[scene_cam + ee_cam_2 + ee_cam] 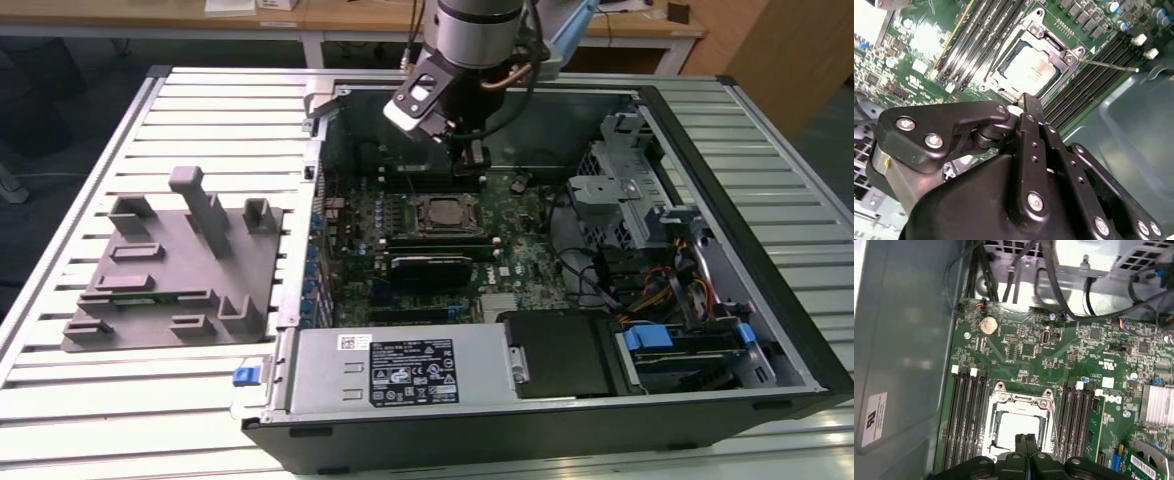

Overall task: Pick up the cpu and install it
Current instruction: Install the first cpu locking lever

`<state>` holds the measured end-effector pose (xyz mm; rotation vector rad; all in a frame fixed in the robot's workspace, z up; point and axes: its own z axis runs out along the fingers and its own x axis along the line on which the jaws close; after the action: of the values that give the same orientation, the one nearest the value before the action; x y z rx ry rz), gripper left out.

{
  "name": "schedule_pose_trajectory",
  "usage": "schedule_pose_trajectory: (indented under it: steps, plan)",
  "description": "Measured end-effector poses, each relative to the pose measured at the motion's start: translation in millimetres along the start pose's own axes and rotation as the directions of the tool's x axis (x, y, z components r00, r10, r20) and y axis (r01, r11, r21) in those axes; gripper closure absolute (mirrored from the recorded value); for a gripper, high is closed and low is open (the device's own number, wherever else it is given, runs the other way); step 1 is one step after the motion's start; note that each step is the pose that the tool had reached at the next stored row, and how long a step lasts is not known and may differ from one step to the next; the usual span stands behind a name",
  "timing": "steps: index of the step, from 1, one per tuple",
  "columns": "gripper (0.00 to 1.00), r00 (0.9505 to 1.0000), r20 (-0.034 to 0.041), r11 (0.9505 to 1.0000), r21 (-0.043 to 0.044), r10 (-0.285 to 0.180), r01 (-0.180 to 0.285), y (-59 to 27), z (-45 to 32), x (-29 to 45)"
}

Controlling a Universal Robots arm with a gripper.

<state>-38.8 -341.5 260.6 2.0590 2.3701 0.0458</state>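
The cpu (441, 212) lies flat inside the dark square socket on the green motherboard (521, 240), its silver-grey top showing through the metal frame. It appears in both wrist views, cpu (1029, 67) and cpu (1015, 427). My gripper (469, 158) hangs over the board just behind the socket, shut, with nothing between its fingers. In the wrist views the gripper (1029, 100) and gripper (1026, 438) show two black fingers pressed together, their tips at the socket's edge. A thin metal lever (1109, 65) runs out from one socket corner.
The open computer case (747, 230) rests on a slatted white table (80, 160). A grey moulded tray (160, 270) sits at the exterior view's left. Memory slots flank the socket. Cables, a drive cage and a power supply (400, 370) crowd the case.
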Motion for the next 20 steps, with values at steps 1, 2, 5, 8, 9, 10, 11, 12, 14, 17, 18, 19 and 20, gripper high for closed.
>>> schedule_pose_trajectory:
  steps: [1, 2, 5, 8, 9, 10, 11, 12, 14, 17, 18, 19, 20]
  plan:
    - [0.89, 0.9998, -0.0005, 0.9998, 0.0003, -0.018, 0.018, 0.0, 0.0, 0.0]
    - [0.89, 0.9993, -0.0009, 0.9993, 0.0006, -0.036, 0.036, 0.0, 0.1, 0.0]
    - [0.89, 0.9959, -0.0021, 0.9960, 0.0016, -0.090, 0.090, 0.0, 0.2, -0.1]
    - [0.89, 0.9924, -0.0027, 0.9924, 0.0021, -0.123, 0.123, 0.0, 0.4, 0.0]
    - [0.89, 0.9915, -0.0027, 0.9915, 0.0023, -0.130, 0.130, 0.0, 0.5, 0.0]
    - [0.89, 0.9907, -0.0027, 0.9907, 0.0024, -0.136, 0.136, -0.1, 0.5, 0.0]
    - [0.89, 0.9899, -0.0027, 0.9899, 0.0025, -0.142, 0.142, -0.2, 0.6, 0.0]
    - [0.89, 0.9889, -0.0025, 0.9889, 0.0027, -0.149, 0.149, -0.3, 0.7, 0.0]
    - [0.89, 0.9859, -0.0028, 0.9859, 0.0031, -0.167, 0.167, -0.4, 0.8, 0.0]
    - [0.89, 0.9758, -0.0041, 0.9758, 0.0038, -0.219, 0.219, -0.4, 1.0, 0.0]
    - [0.89, 0.9713, -0.0047, 0.9713, 0.0039, -0.238, 0.238, -0.4, 1.1, 0.0]
    - [0.89, 0.9668, -0.0051, 0.9668, 0.0042, -0.255, 0.255, -0.4, 1.1, 0.0]
    - [0.89, 0.9621, -0.0056, 0.9621, 0.0044, -0.273, 0.273, -0.4, 1.2, 0.0]
